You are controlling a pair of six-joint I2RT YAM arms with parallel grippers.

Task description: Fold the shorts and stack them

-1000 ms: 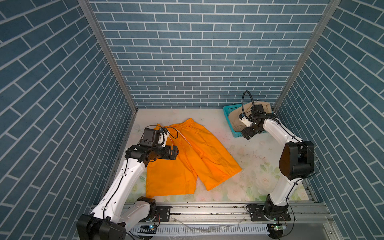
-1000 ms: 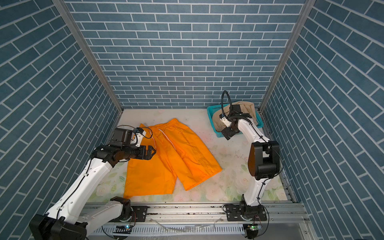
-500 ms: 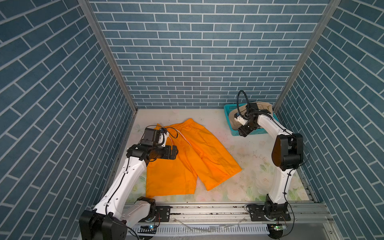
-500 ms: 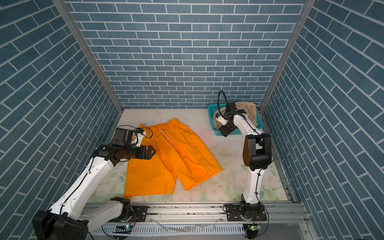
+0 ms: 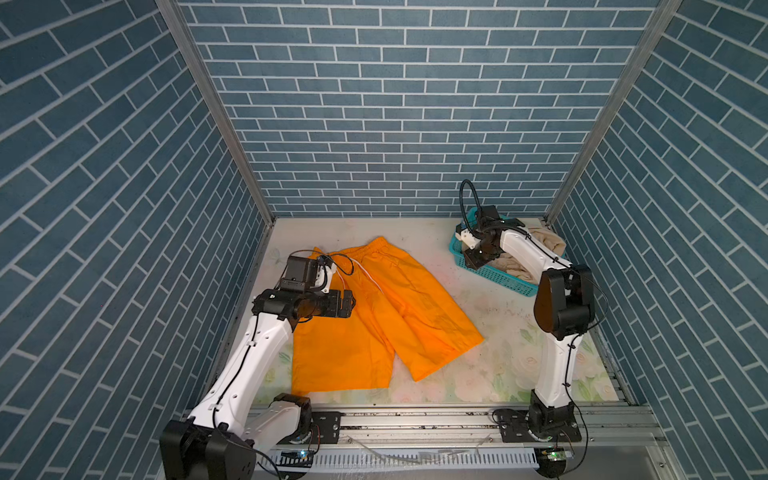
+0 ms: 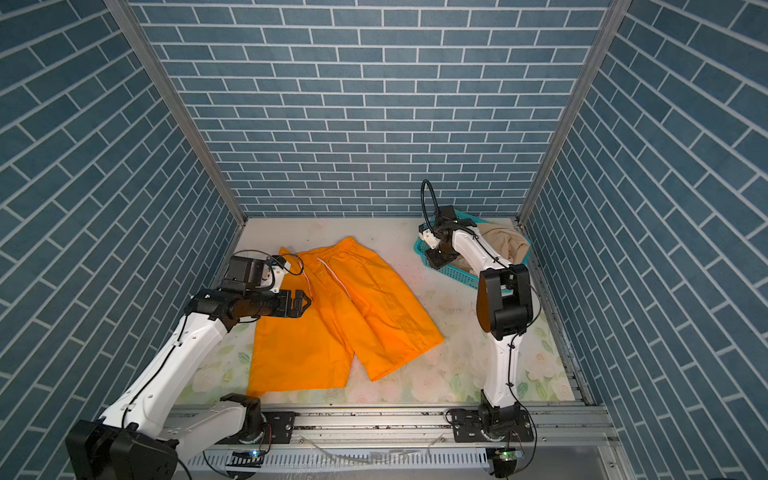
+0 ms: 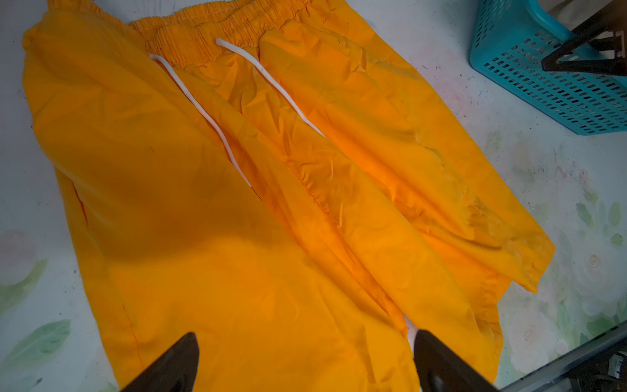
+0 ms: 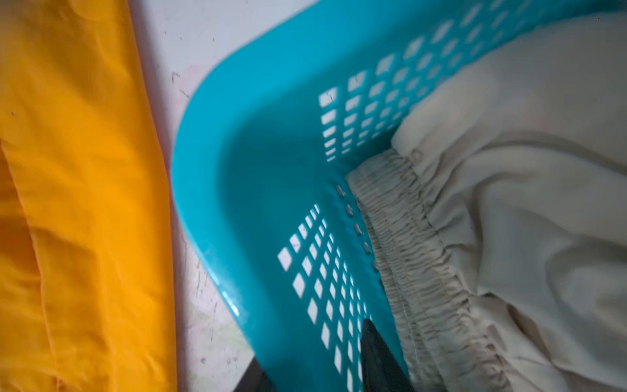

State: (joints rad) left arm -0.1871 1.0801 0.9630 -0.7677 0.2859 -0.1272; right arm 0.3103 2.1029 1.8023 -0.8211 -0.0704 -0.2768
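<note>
Teal basket far right holding beige shorts, orange shorts spread flat left, left hand splayed empty above them, right hand astride basket wall, grip unclear.

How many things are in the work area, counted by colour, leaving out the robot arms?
Orange: 1, the orange shorts, spread on the table
Beige: 1, the beige shorts, inside the basket
Teal: 1, the basket
Total: 3
</note>
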